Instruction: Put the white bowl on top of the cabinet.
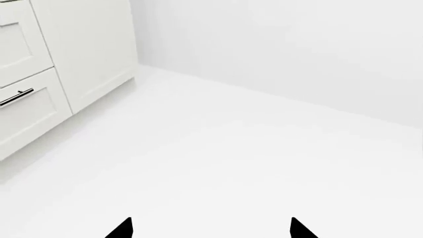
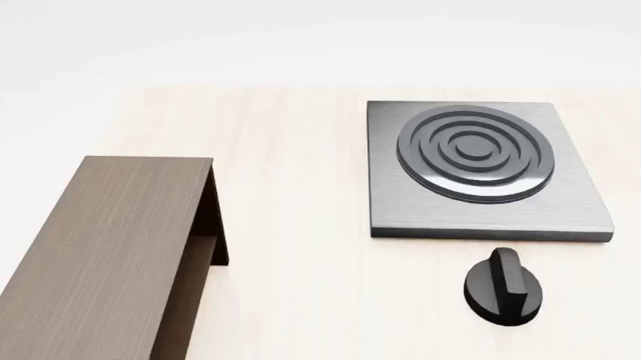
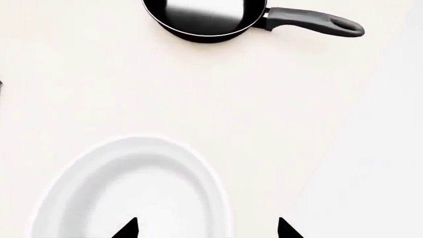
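Note:
The white bowl (image 3: 132, 188) shows only in the right wrist view, resting on the pale counter. My right gripper (image 3: 208, 229) is open just above it; one fingertip (image 3: 129, 229) sits over the bowl's inside and the other lies outside the rim. The cabinet (image 2: 100, 255), a long dark-brown wood-grain box with a flat top, lies at the left of the head view, with nothing on the part of its top that shows. My left gripper (image 1: 211, 229) is open over bare white floor, holding nothing. Neither gripper shows in the head view.
A black frying pan (image 3: 205, 20) with its handle (image 3: 317, 22) lies beyond the bowl. A grey stove plate (image 2: 481, 169) with rings and a black knob (image 2: 504, 287) sit right of the cabinet. A white drawer unit (image 1: 39, 84) stands near the left arm.

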